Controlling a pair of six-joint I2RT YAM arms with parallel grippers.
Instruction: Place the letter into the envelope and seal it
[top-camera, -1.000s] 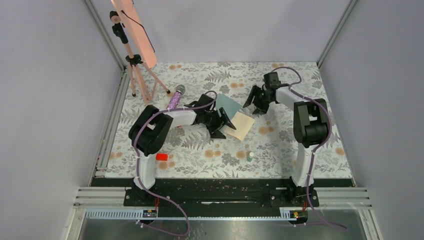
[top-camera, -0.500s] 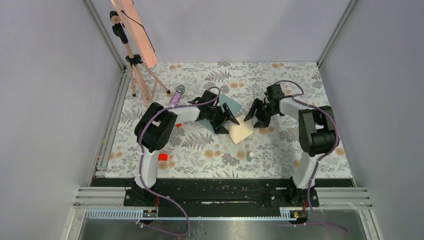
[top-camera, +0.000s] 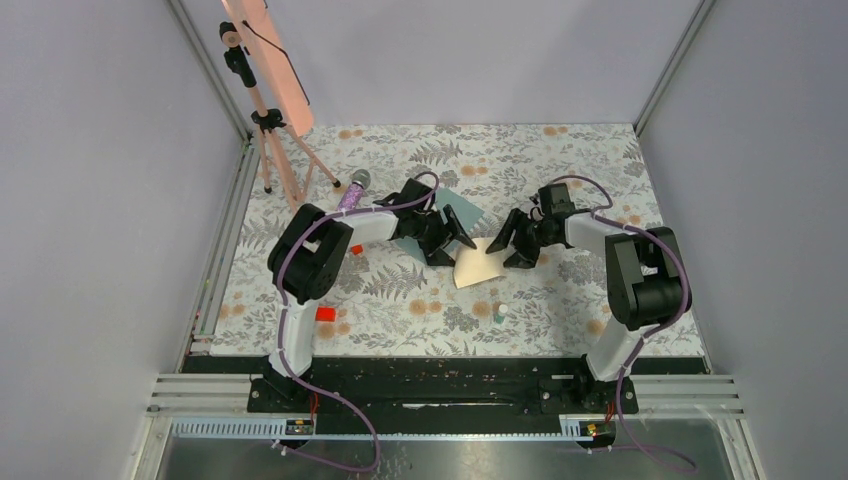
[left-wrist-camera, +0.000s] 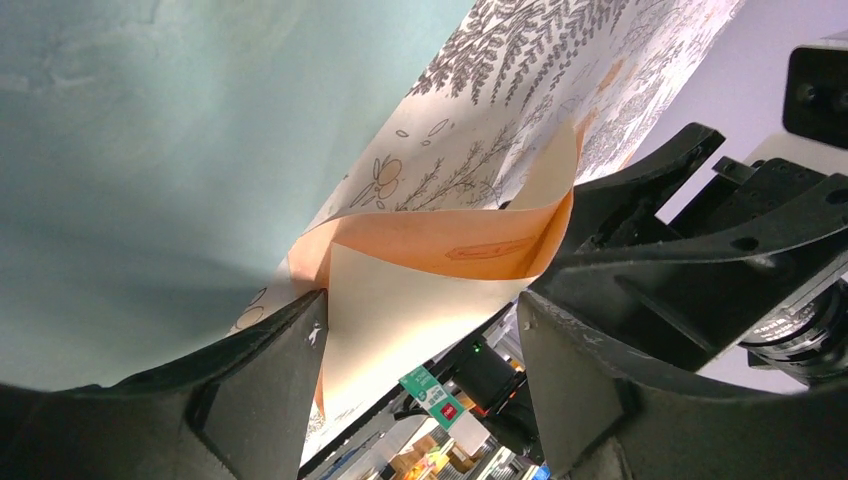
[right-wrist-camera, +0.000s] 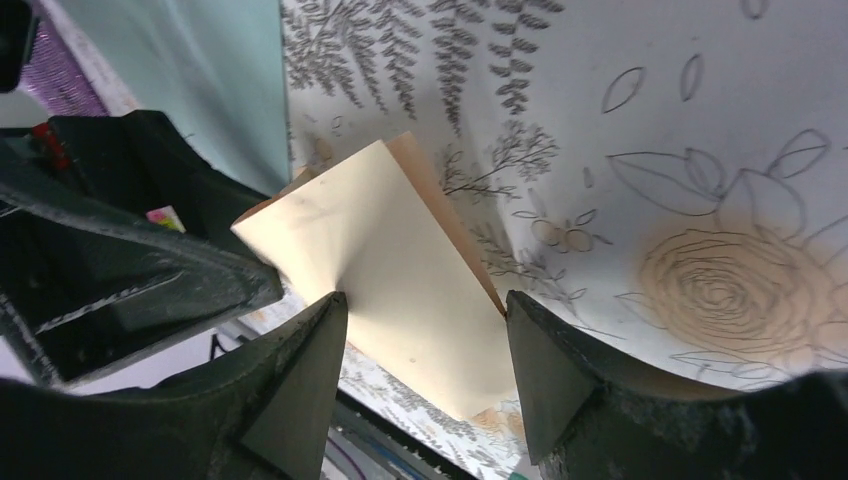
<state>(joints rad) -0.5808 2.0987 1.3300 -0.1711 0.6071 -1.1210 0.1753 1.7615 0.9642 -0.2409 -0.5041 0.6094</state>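
Letter (top-camera: 478, 262) is seen near the middle of the table (top-camera: 600, 170), caught between the two grippers, which face each other across it. Its far edge is lifted and curled, so that the sheet is bowed instead of flat. The left gripper (top-camera: 447, 240) is held low with its jaws apart, and one edge of the letter is straddled by them. Whether the sheet is pressed by the fingers (left-wrist-camera: 270, 380) cannot be told. The right gripper (top-camera: 512, 248) is likewise spread, with the opposite corner of the letter lying between its fingertips (right-wrist-camera: 300, 370). The envelope (top-camera: 462, 208) is laid flat just behind the left gripper and is partly covered by it. Its near edge is just beside the letter, which is outside it. A microphone (top-camera: 352, 194) lies to the left of the envelope, and a red block (top-camera: 323, 313) and a small bottle (top-camera: 500, 311) are set nearer the arm bases.
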